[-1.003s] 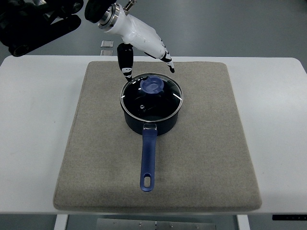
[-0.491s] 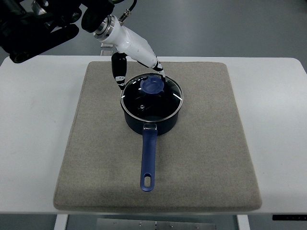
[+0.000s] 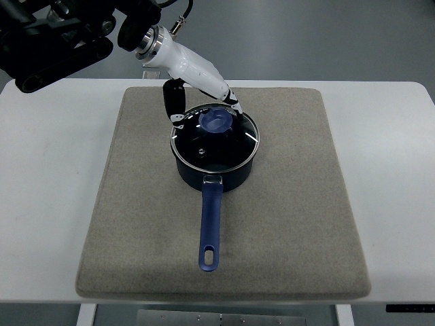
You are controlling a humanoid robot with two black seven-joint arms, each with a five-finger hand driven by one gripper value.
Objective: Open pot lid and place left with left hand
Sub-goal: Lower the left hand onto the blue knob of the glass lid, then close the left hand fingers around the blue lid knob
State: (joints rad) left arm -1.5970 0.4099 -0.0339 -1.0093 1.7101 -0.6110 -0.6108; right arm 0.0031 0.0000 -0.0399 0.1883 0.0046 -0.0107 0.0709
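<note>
The left robot hand (image 3: pixel 201 102) hangs at the far rim of the glass lid (image 3: pixel 215 138), fingers spread, gripping nothing; the lid sits on the blue pot (image 3: pixel 214 170); pot on grey mat (image 3: pixel 285 217); white surface (image 3: pixel 47 183) beneath.
</note>
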